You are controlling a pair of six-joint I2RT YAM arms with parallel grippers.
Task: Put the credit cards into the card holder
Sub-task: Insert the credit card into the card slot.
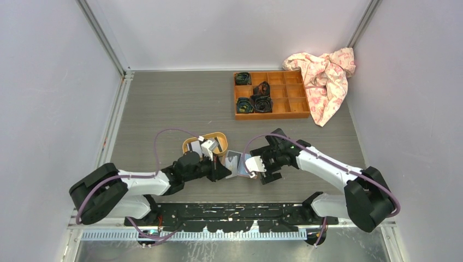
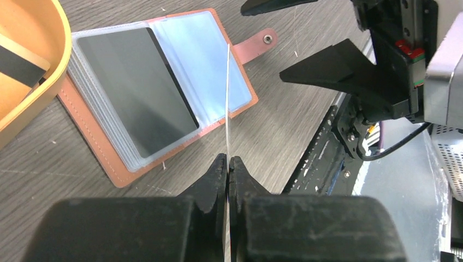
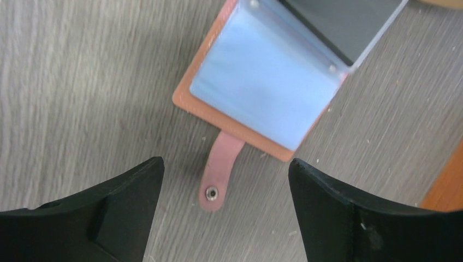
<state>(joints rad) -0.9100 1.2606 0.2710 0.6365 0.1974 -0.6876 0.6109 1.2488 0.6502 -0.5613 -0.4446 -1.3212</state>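
Partway through, judging by the layout. Open and flat on the table (image 1: 164, 103), between the two grippers and just beside the yellow oval tray (image 2: 38, 98): the card holder (image 2: 180, 65), snap tab (image 2: 256, 46) flung outward, clear sleeves facing up. Already loaded on one side with a dark card (image 2: 136, 87) (or so it reads through the plastic); nothing visible inside the bluish sleeve (image 3: 256, 93) next to it. Pinched tight in the left gripper (image 2: 227, 164): a thin white credit card (image 2: 227, 98), seen edge-on, tilted over the side with the dark card, not yet slid in. Impossible to tell whether its far edge touches the plastic. Spread wide and gripping nothing: the right gripper (image 3: 225, 164), hovering over the snap tab. Left to do, then: tipping the held card down to the sleeve's mouth and feeding it home, probably with the right gripper steadying the cover. Waiting in the tray as well: at least one black-striped card (image 2: 16, 63), so more than one insertion to go. No way of counting anything tucked into the sleeves underneath.
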